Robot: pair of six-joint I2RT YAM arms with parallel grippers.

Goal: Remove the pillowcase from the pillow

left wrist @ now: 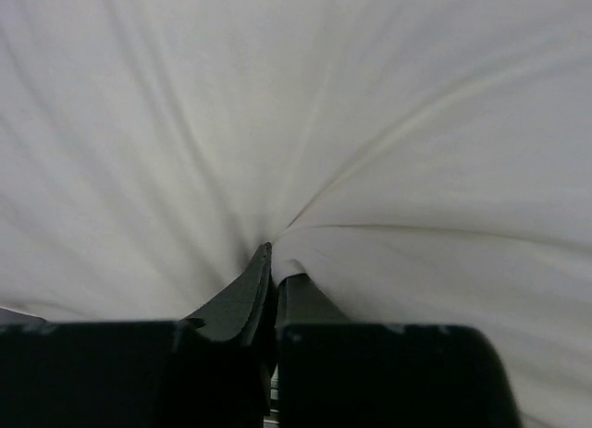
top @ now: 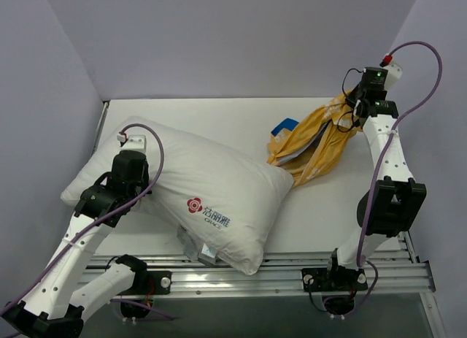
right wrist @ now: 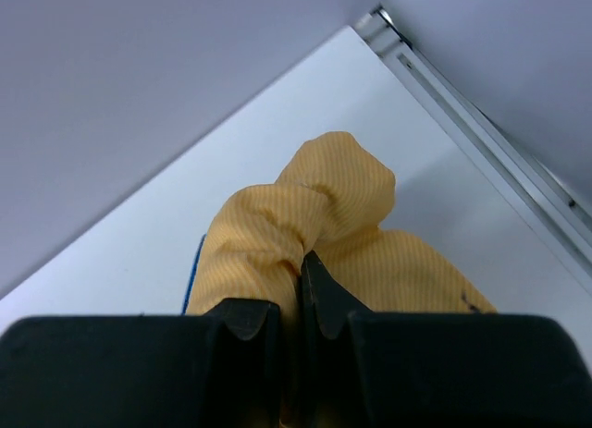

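One pillow, one pillowcase, two hands on a white tabletop point(top: 219, 115).
The bare white pillow point(top: 219, 192) lies left of centre. The bunched orange-yellow pillowcase point(top: 314, 144) – a blue patch showing – drapes at far right, off the pillow. The left hand point(left wrist: 274, 266) is pinched tight on pillow fabric – the right hand point(right wrist: 301, 271) on the pillowcase.

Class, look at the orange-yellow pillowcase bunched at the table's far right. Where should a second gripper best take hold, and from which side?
Probably the loose lower end of the pillowcase, coming from the near side. The right gripper pinches its far bunch, so the fabric trails toward the pillow, leaving that end free and thin.
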